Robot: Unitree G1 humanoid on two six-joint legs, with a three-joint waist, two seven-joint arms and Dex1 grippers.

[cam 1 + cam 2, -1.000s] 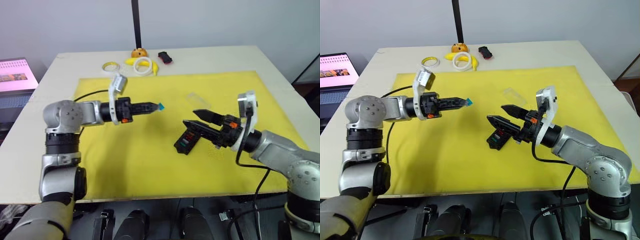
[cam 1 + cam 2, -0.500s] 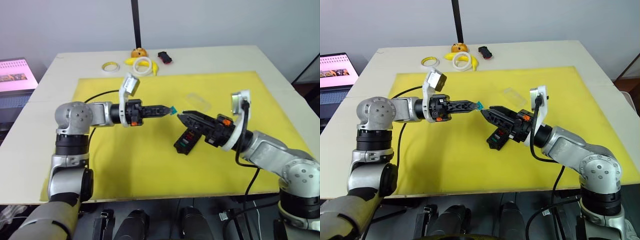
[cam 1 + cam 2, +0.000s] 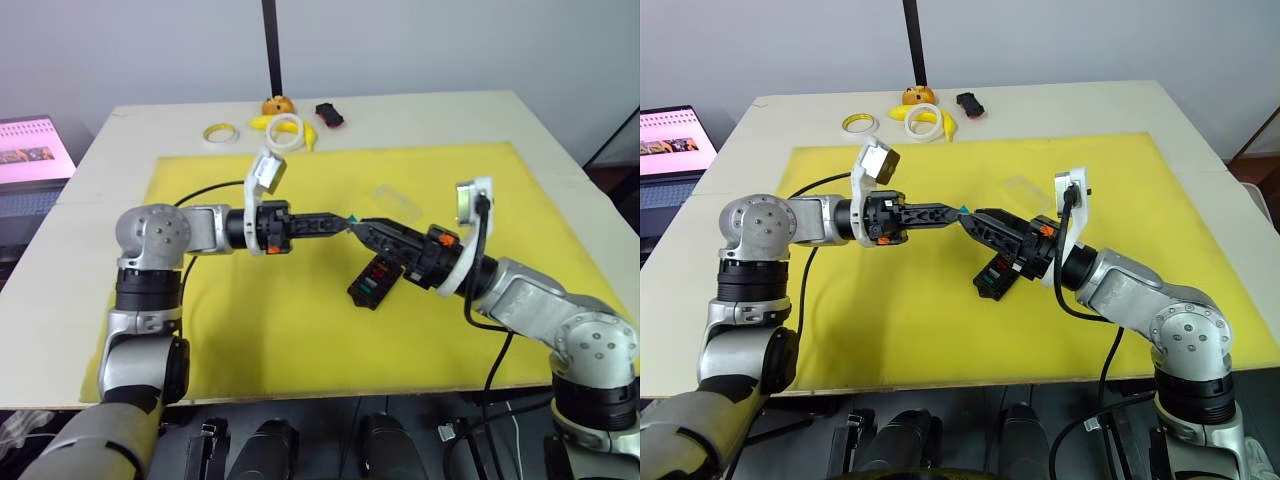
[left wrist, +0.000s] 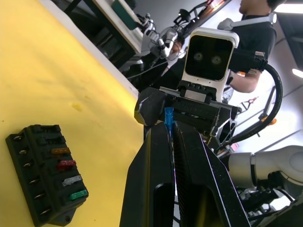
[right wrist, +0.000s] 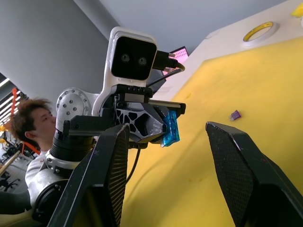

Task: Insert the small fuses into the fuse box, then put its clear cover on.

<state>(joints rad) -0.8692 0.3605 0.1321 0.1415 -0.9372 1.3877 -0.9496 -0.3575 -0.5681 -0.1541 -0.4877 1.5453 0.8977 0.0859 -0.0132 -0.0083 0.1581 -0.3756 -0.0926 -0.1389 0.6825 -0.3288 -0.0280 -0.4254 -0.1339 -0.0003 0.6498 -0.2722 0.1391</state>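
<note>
My left gripper point(image 3: 347, 220) is shut on a small blue fuse point(image 5: 170, 128) and holds it in the air above the yellow mat. My right gripper point(image 3: 980, 222) is open, and its two fingers stand on either side of that fuse without closing on it. The black fuse box point(image 3: 374, 282) lies on the mat just below the right gripper; orange, red, grey and green fuses sit in its slots point(image 4: 66, 172). A purple fuse point(image 5: 235, 115) lies loose on the mat. The clear cover point(image 3: 395, 198) rests on the mat behind the grippers.
The yellow mat point(image 3: 250, 310) covers most of the table. Two tape rings point(image 3: 221, 132) point(image 3: 286, 131), an orange toy point(image 3: 277, 104) and a small black and red toy car point(image 3: 329, 114) sit at the far edge. A laptop point(image 3: 30, 150) stands at the left. A person point(image 5: 28, 123) is nearby.
The two grippers have come together: the left one carried the blue fuse to the right, and the open right one moved left until its fingers flank the fuse.
</note>
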